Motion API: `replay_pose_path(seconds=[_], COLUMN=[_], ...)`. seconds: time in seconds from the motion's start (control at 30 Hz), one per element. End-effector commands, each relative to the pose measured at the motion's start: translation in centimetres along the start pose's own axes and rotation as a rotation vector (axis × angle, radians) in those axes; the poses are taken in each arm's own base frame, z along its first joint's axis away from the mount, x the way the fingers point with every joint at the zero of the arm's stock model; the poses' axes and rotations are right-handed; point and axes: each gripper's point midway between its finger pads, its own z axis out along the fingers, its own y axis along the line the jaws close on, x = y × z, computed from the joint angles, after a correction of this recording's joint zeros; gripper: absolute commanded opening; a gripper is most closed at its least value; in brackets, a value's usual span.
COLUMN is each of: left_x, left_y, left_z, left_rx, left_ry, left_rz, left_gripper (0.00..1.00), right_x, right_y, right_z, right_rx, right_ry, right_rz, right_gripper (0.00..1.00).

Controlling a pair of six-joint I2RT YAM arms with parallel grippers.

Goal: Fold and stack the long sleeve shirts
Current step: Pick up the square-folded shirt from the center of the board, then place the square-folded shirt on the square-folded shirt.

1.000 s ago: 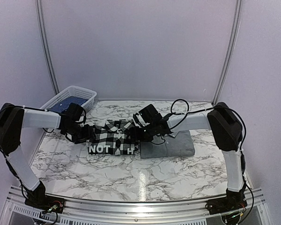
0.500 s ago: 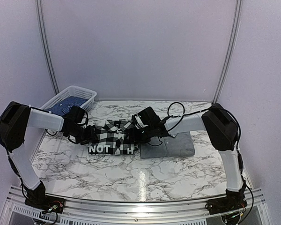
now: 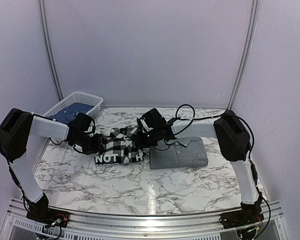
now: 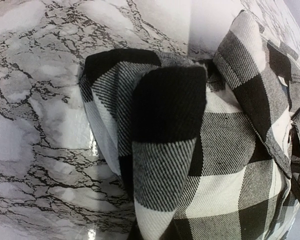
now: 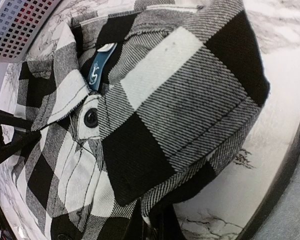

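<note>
Already the folding looks mostly done. The checked shirt [image 3: 121, 146] lies as a compact bundle on the marble table [image 3: 140, 186], left of centre, its black band of white letters [image 3: 106, 159] along the near edge and its collar and a button on top, as the right wrist view shows. Just to its right, touching or nearly so, the grey shirt [image 3: 186, 154] lies folded flat into a neat rectangle with its collar up; it seems finished and serves as the base of the stack.

The left gripper [image 3: 97, 145] sits at the checked bundle's left edge and the right gripper [image 3: 142, 139] at its right edge, near the collar. Both are closed tight. Each wrist view is filled with bunched checked cloth right at the camera, so each pair of fingers appears to pinch a fold of that shirt, though the fingertips themselves are hidden by the fabric.

What remains, by the look of it, is the stacking: the checked bundle has to be carried across onto the grey one and set down squarely. Its edges look puffy and loose, so some tidying may be needed. The white basket [image 3: 88, 94] at the left rear holds something blue; whether it is another shirt cannot be told.
</note>
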Motion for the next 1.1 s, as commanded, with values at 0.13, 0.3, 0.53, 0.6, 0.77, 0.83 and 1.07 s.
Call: replay_pose_path(seconds=[0.13, 0.3, 0.53, 0.6, 0.77, 0.83, 1.07], left_x=[-1.7, -2.0, -0.2, 0.6, 3.1, 3.9, 5.3], left_y=[-6.1, -10.3, -17.0, -18.9, -23.1, -24.5, -27.7], left_z=[-4.5, -6.6, -6.9, -6.7, -4.5, -3.4, 0.4], left_rx=[0.144, 0.215, 0.29, 0.31, 0.341, 0.353, 0.372], left_ry=[-0.065, -0.103, -0.098, -0.09, -0.051, -0.039, -0.037], left_rz=[0.034, 0.051, 0.089, 0.106, 0.133, 0.141, 0.145], left_gripper=[0.0, 0.0, 0.0, 0.0, 0.0, 0.0, 0.0], right_x=[-4.0, -4.9, -3.7, -3.1, -1.0, -0.4, 1.9], right_y=[2.6, 2.2, -1.3, -2.5, -7.0, -8.6, -13.8], right_z=[-4.7, -8.2, -14.0, -15.6, -19.2, -20.9, -23.1], right_rx=[0.052, 0.101, 0.226, 0.252, 0.338, 0.372, 0.414], right_ry=[-0.087, -0.122, -0.161, -0.164, -0.174, -0.192, -0.188], right_rz=[-0.094, -0.114, -0.103, -0.093, -0.045, -0.026, 0.027], right_gripper=[0.0, 0.0, 0.0, 0.0, 0.0, 0.0, 0.0])
